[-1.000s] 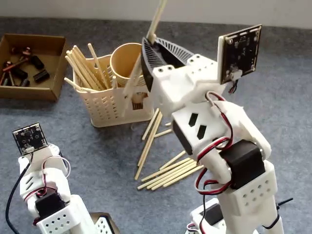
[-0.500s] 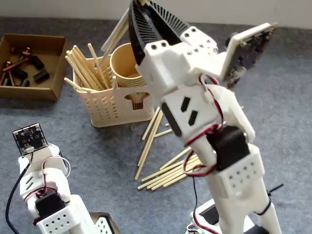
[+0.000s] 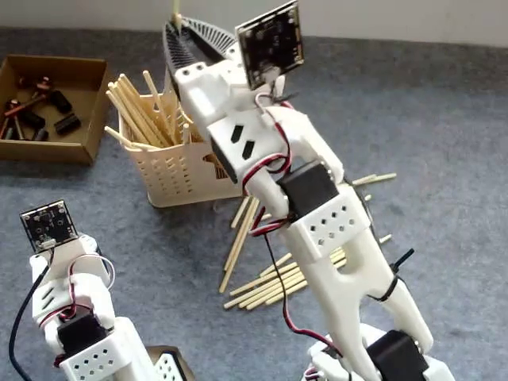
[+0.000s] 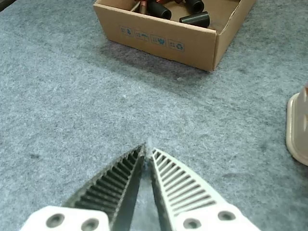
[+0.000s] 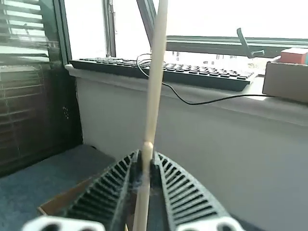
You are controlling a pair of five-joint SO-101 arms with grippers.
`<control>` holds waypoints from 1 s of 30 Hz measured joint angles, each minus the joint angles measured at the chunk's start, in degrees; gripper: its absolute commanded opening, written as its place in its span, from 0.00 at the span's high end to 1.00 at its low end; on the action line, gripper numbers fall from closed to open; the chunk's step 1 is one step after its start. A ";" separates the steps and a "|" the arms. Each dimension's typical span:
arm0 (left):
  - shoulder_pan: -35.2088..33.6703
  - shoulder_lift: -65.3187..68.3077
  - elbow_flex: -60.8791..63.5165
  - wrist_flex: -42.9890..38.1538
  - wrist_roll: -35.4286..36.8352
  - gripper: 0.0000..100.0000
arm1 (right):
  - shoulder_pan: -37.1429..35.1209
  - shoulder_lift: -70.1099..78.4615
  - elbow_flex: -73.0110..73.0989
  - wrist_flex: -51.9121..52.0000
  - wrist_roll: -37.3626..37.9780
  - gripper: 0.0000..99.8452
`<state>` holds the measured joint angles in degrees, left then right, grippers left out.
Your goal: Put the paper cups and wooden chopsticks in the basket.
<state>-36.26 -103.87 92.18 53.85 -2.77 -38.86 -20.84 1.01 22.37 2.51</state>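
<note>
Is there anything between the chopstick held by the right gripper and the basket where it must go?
Nothing visible blocks it. The right gripper holds the chopstick and appears to be above the basket. The chopsticks already inside lean at one side and might touch it.

High view: soft, even daylight over grey felt table. Faint shadow at foot of cream perforated plastic basket, thin ones under loose wooden chopsticks.

Left wrist view: mild shadow beside brown cardboard box.

Right wrist view: strong backlight from blown-out white window. Black ribbed right gripper dark against it. Pale wooden chopstick clamped in it bright along one edge.
</note>
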 measured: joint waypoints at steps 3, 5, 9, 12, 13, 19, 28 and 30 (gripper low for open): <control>0.00 0.00 0.00 0.00 0.00 0.99 | -1.93 0.00 2.29 0.00 3.43 0.99; 0.09 0.00 0.00 0.00 0.00 0.99 | -3.25 0.09 4.31 0.00 6.24 0.99; 0.09 0.00 0.00 0.00 0.00 0.99 | -4.48 0.09 8.44 0.00 10.29 0.93; 0.09 0.00 0.00 0.00 0.00 0.99 | -4.48 0.09 9.41 0.00 10.73 0.82; 0.09 0.00 0.00 0.00 0.00 0.99 | -4.40 0.09 9.49 0.00 10.73 0.81; 0.09 0.00 0.00 0.00 0.00 0.99 | -4.48 0.09 9.58 4.57 10.73 0.82; 0.09 0.00 0.00 0.00 0.00 0.99 | -4.48 -4.84 9.58 5.45 11.08 0.82; 0.09 0.00 0.00 0.00 0.00 0.99 | -4.48 -6.51 9.58 6.51 11.08 0.82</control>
<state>-36.18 -103.87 92.18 53.85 -2.77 -43.34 -27.34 10.59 28.88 13.58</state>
